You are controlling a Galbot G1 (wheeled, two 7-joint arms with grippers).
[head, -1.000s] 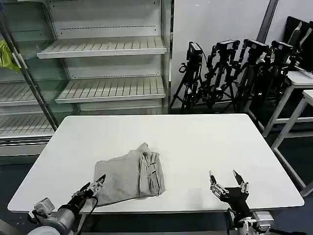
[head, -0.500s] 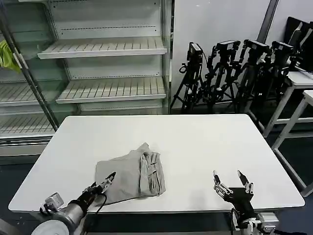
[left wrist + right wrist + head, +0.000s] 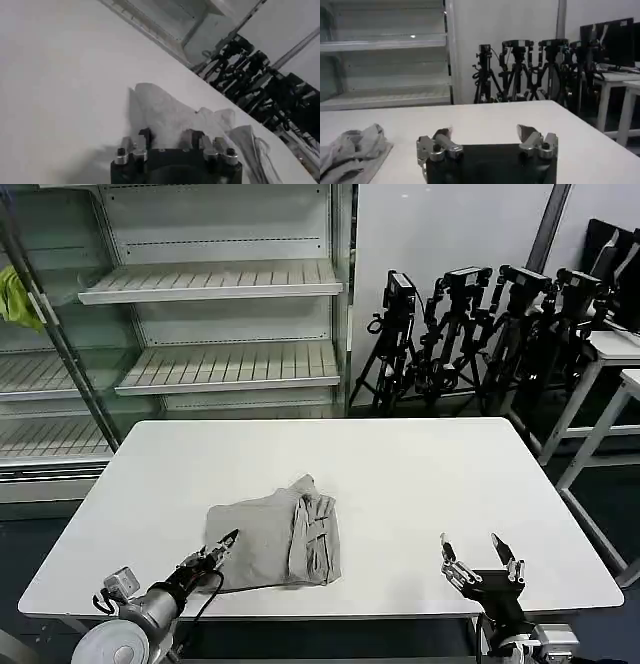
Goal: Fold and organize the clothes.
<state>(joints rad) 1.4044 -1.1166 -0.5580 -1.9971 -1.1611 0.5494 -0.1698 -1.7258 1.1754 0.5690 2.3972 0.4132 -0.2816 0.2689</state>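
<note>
This looks like a robotics lab or test studio rather than a home. Beyond the right hand (image 3: 482, 561), a whole row of black camera tripods (image 3: 470, 334) leans against a plain white wall panel (image 3: 440, 244). Ahead of the left hand (image 3: 215, 552) stands an open shop-style display case with bare slatted shelves (image 3: 225, 364), a yellow-green cloth (image 3: 14, 296) hanging at its side. The plain white surface (image 3: 420, 474) sits in the middle, and more white desks (image 3: 620, 354) with dark monitors stand off past the right hand.
</note>
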